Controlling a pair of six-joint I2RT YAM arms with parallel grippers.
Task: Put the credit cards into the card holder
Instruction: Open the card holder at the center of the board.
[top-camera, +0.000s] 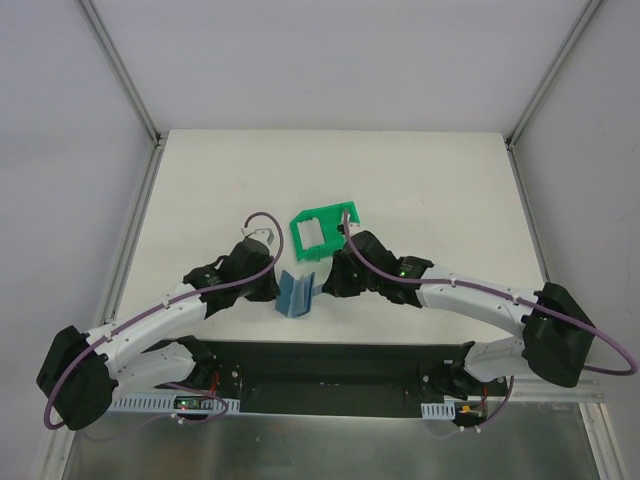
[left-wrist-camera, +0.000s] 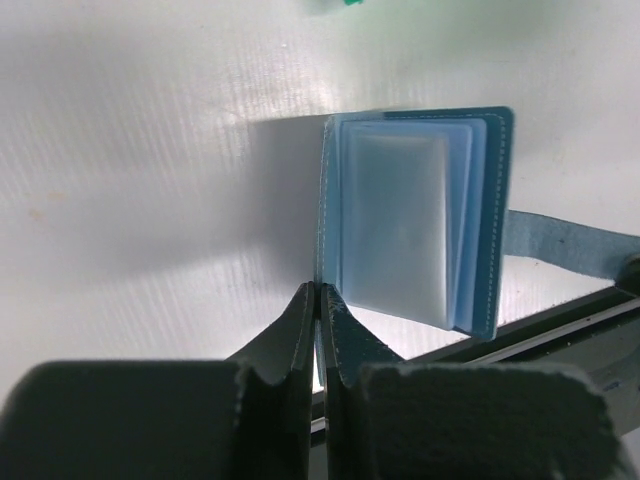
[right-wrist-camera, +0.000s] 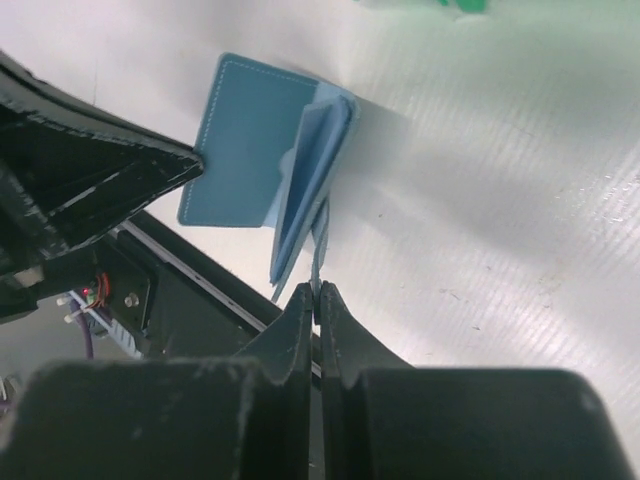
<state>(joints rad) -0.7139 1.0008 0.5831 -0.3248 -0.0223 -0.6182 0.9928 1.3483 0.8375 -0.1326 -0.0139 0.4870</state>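
Note:
The card holder is a teal-blue wallet held open and upright above the table's near edge, between both grippers. My left gripper is shut on the edge of its left cover; the left wrist view shows the pinch and the pale blue pockets. My right gripper is shut on a thin teal flap of the holder, pinching it at the fingertips. The inside of the wallet's left cover faces the right wrist camera. I cannot make out any credit cards.
A green plastic bin stands just behind the holder, with a pale patch inside that I cannot identify. Its edge shows at the top of both wrist views. The black base rail runs along the near edge.

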